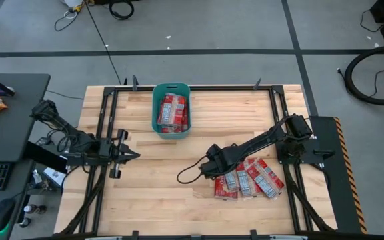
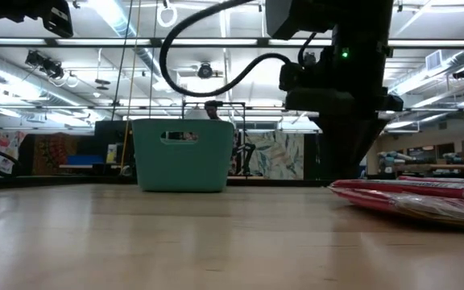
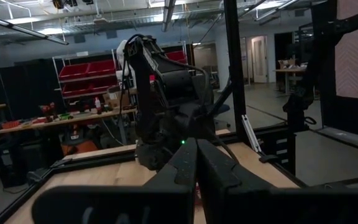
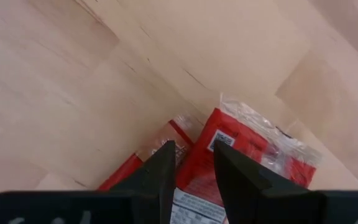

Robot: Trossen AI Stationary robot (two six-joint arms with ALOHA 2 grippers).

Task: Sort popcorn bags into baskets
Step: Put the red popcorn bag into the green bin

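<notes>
The right gripper (image 4: 194,165) has its fingers parted and empty, hovering just above the popcorn bags (image 1: 249,180). These lie fanned, overlapping, near the table's (image 1: 152,200) right edge toward its front corner. In the high view their long axes run roughly front to back, slightly splayed. By judgement the packets are light, flat, crinkly and slick; they will flex, and a neighbour may drag along. An exposed short edge or corner looks the best hold. The teal basket (image 1: 171,110) sits at the back edge, mid-width, already holding packets. The left gripper (image 1: 122,155), fingers closed on nothing, waits at the left edge.
</notes>
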